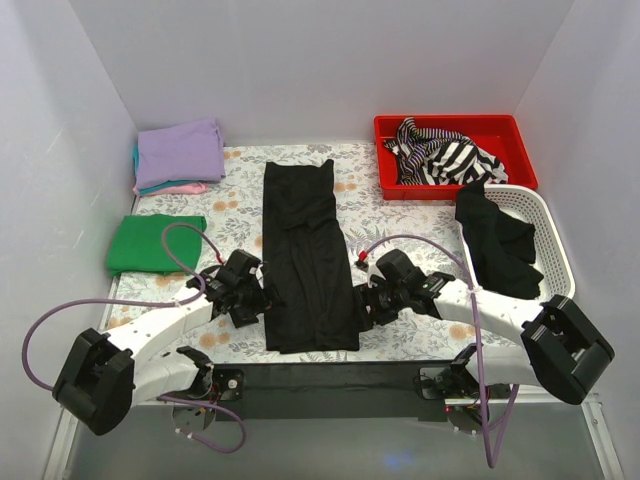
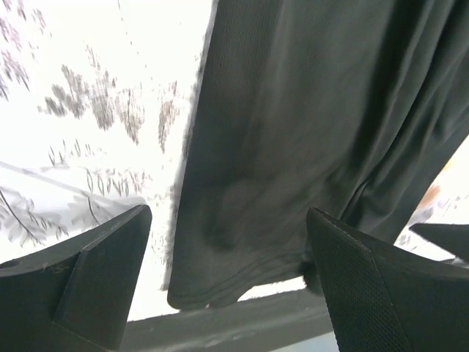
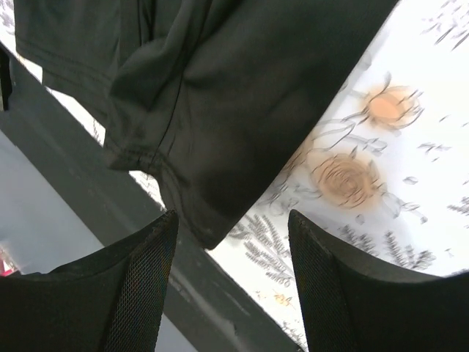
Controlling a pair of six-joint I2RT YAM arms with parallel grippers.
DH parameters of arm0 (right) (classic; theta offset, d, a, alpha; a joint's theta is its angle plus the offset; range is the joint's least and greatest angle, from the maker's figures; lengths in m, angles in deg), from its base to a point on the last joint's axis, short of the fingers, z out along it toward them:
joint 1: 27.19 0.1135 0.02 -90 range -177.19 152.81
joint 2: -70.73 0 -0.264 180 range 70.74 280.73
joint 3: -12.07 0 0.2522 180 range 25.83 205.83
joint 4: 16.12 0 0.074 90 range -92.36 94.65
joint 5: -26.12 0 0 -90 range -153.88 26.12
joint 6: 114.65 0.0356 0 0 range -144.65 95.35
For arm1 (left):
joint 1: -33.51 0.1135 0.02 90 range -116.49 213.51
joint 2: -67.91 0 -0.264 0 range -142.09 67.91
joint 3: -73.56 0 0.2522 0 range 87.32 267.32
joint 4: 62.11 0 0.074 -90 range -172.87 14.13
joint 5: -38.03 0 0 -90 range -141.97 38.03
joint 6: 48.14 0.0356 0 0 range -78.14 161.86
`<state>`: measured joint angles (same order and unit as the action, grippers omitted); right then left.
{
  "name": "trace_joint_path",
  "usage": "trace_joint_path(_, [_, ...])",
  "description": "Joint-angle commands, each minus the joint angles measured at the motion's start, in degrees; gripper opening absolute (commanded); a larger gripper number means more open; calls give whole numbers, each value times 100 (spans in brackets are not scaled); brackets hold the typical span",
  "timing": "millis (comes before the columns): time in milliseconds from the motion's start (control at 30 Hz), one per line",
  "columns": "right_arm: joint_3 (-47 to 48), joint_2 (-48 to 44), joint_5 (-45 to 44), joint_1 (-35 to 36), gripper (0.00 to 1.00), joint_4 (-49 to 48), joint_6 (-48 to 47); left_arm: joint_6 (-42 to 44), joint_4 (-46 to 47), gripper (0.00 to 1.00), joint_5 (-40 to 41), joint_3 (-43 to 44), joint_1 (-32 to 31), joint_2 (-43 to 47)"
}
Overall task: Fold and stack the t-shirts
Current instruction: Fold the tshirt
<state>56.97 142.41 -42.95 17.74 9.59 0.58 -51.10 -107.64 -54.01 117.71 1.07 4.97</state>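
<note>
A black t-shirt (image 1: 305, 255) lies folded into a long strip down the middle of the floral table cover. My left gripper (image 1: 262, 298) is open at its near left edge. In the left wrist view the shirt's hem corner (image 2: 220, 279) lies between my open fingers (image 2: 102, 271). My right gripper (image 1: 365, 302) is open at the near right edge. In the right wrist view the other hem corner (image 3: 198, 213) lies just ahead of my open fingers (image 3: 139, 286). A lavender shirt (image 1: 180, 153) tops a folded stack with teal and pink. A folded green shirt (image 1: 155, 243) lies on the left.
A red bin (image 1: 455, 185) at the back right holds striped clothes (image 1: 440, 155). A white basket (image 1: 555, 245) on the right has dark clothes (image 1: 495, 240) draped over its rim. A dark strip (image 1: 330, 375) runs along the table's near edge. White walls enclose the workspace.
</note>
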Motion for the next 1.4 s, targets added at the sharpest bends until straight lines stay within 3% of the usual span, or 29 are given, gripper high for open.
trace_joint_path(0, [-142, -242, -80, 226, 68, -130, 385, -291, -198, 86, -104, -139, -261, 273])
trace_joint_path(267, [-55, 205, -290, 640, 67, -395, 562, -582, -22, 87, -7, -69, -1034, -324])
trace_joint_path(400, [120, 539, -589, 807, 53, -325, 579, -643, -22, 81, 108, -147, -1237, -535])
trace_joint_path(467, [156, 645, -835, 816, 49, -167, 588, -731, -22, 65, 108, -218, -1273, -509])
trace_joint_path(500, [173, 654, -975, 851, 42, -70, 605, -766, -14, 56, 99, -296, -1290, -474])
trace_joint_path(600, [156, 602, -1301, 903, 31, 211, 658, -837, -127, 34, 55, -367, -1326, -342])
trace_joint_path(733, [-98, 181, -1626, 939, 22, 519, 859, -1012, -452, 0, 99, -543, -1413, -61])
trace_joint_path(967, [-485, -505, -1786, 965, 13, 933, 1168, -1303, -883, 0, 319, -543, -1536, 185])
trace_joint_path(1000, [-520, -532, -1707, 983, 15, 880, 1177, -1294, -849, 0, 284, -552, -1537, 185])
trace_joint_path(1067, [-503, -559, -1653, 1018, 30, 888, 1177, -1242, -831, 0, 257, -534, -1537, 115])
trace_joint_path(1100, [-460, -567, -1697, 1035, 30, 923, 1142, -1215, -831, 4, 222, -500, -1537, 63])
trace_joint_path(1133, [-433, -567, -1776, 1044, 31, 941, 1124, -1189, -831, 19, 213, -499, -1537, 19])
trace_joint_path(1167, [-398, -567, -1768, 1044, 40, 941, 1098, -1197, -848, 22, 213, -517, -1545, 18])
trace_joint_path(1267, [-249, -541, -1864, 1044, 45, 1011, 1071, -1232, -875, 40, 213, -552, -1563, 193])
trace_joint_path(1367, [-56, -629, -1838, 1053, 48, 950, 914, -1241, -1007, 43, 397, -368, -1572, 439])
